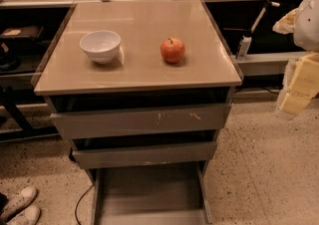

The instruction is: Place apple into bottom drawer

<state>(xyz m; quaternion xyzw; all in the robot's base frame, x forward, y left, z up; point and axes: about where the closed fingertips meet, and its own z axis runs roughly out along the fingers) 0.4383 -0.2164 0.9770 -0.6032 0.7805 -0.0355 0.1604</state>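
A small red-orange apple (172,50) sits on the tan top of the grey cabinet (139,72), right of centre. The bottom drawer (149,189) is pulled out toward me, and its flat grey floor shows with nothing on it. My gripper (298,89) is at the right edge of the view. It is pale yellow, hangs beside the cabinet's right side above the floor, and is well apart from the apple. Nothing is held in it.
A white bowl (100,45) stands on the cabinet top left of the apple. The scratched top drawer front (142,120) and the middle drawer front (144,154) stand slightly out. White shoes (19,205) and a black cable (79,203) lie on the speckled floor at the left. Cluttered benches run behind.
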